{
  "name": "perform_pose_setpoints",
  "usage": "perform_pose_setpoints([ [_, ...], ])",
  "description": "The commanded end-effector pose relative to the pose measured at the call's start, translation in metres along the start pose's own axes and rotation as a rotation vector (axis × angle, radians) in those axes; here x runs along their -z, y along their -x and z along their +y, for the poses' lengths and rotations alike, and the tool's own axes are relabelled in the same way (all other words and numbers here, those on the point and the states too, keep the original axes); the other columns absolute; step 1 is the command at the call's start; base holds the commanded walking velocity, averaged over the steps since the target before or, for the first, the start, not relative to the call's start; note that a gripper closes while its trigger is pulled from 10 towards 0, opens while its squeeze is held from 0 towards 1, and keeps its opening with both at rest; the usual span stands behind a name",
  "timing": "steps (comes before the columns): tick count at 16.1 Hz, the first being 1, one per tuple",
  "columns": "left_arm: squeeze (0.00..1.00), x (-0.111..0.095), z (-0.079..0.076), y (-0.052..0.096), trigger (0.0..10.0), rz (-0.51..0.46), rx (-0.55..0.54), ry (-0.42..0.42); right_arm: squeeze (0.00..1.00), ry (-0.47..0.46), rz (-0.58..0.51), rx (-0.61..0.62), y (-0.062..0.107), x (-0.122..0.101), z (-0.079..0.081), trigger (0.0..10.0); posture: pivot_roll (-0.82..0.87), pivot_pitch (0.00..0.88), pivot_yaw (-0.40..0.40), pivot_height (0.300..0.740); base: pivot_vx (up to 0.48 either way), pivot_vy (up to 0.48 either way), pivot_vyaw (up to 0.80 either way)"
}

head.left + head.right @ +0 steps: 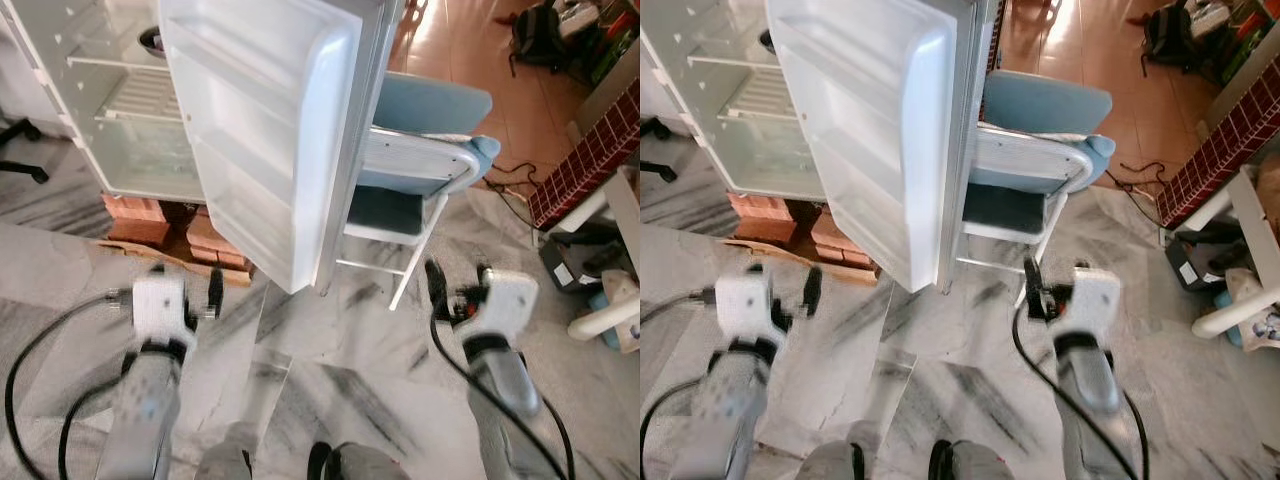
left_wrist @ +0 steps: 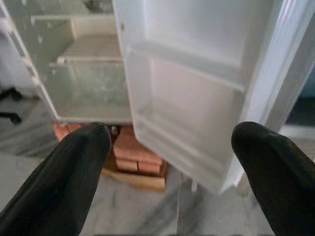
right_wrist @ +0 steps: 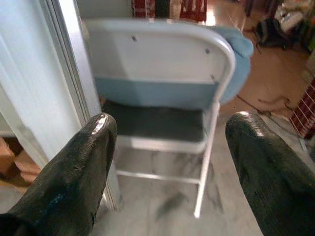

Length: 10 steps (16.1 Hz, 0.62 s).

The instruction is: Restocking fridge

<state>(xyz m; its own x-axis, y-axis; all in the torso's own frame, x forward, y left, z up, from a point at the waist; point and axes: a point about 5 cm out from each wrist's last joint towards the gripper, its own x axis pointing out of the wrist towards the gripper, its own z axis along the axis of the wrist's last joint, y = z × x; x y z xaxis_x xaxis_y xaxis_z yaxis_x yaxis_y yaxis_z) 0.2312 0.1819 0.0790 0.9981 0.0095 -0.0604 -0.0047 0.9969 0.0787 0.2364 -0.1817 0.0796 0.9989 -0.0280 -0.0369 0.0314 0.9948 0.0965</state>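
One white open fridge (image 1: 130,110) at 11 o'clock, its door (image 1: 260,130) at 12; one blue-seated metal chair (image 1: 410,190) at 1. My left end effector (image 2: 170,162) and right end effector (image 3: 167,147): both spread, empty.

A white metal folding chair (image 1: 420,175) with a blue-grey seat stands on the grey-veined marble floor (image 1: 330,370), a light blue cushion (image 1: 440,105) leaning behind its backrest. Red bricks (image 1: 150,215) sit stacked on a wooden board (image 1: 175,262). Farther off, a black backpack (image 1: 540,35) lies on orange tiles (image 1: 470,50), beside a red-and-white patterned panel (image 1: 590,160).
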Motion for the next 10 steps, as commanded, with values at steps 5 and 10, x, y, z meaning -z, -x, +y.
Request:
perform_pose_setpoints([
  [5, 0.0, -0.004, 0.001, 0.006, 10.0, -0.02, 0.02, -0.017, 0.0, 0.042, 0.021, 0.011, 0.021, -0.003, -0.013, 10.0, 0.05, 0.108, -0.076, 0.74, 0.0, 0.0, 0.0],
  [10, 0.0, -0.011, -0.002, -0.004, 10.0, -0.051, 0.049, 0.003, 0.0, 0.076, -0.027, -0.024, 0.007, -0.016, -0.01, 10.0, 0.05, 0.101, -0.077, 0.74, 0.0, 0.0, 0.38],
])
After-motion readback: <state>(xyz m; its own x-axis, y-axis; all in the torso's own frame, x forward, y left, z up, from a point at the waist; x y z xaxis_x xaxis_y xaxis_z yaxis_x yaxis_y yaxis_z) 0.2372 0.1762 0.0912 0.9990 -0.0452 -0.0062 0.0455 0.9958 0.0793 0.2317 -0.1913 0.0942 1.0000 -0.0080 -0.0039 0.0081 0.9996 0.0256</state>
